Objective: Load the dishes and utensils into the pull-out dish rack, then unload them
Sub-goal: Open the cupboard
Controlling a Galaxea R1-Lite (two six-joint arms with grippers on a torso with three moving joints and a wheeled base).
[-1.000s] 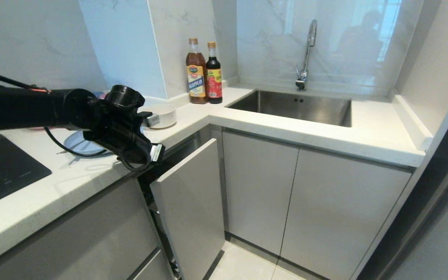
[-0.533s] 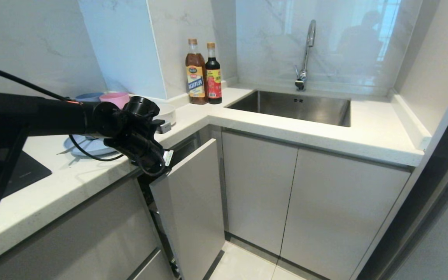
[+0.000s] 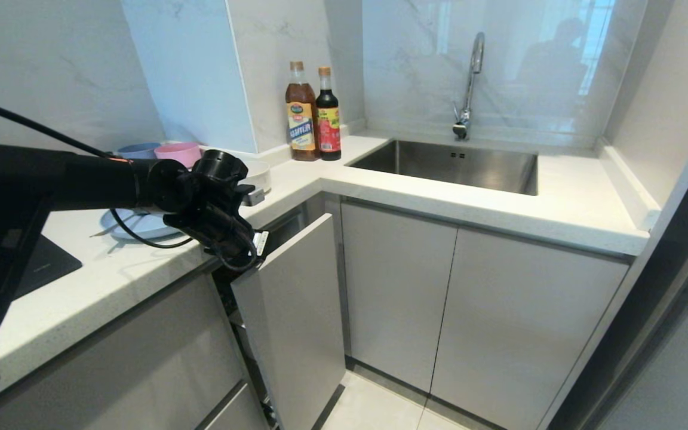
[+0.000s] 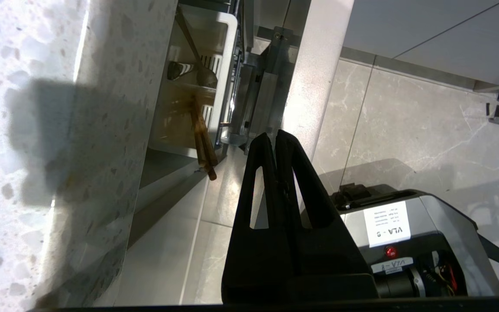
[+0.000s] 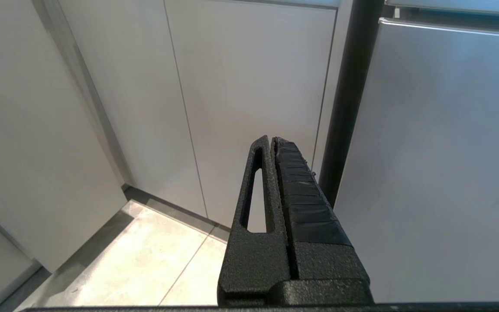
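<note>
Left gripper [image 4: 274, 138] clenched empty above rack panel [image 3: 293, 286]; chopsticks [image 4: 202, 138] at its ten o'clock looked light, slippery—grasp mid-shaft.

Chopsticks [image 4: 202, 138] and spoon [image 4: 195, 56] stand in the caddy [image 4: 225, 78] (under the counter [image 4: 37, 130]).

Cool daylight fills the kitchen, glaring off the glossy wall [image 3: 499, 71] behind the faucet [image 3: 472, 77]. The arm's shadow falls across the speckled countertop [image 4: 37, 143]. Straight cabinet lines bow toward the head view's edges.
</note>
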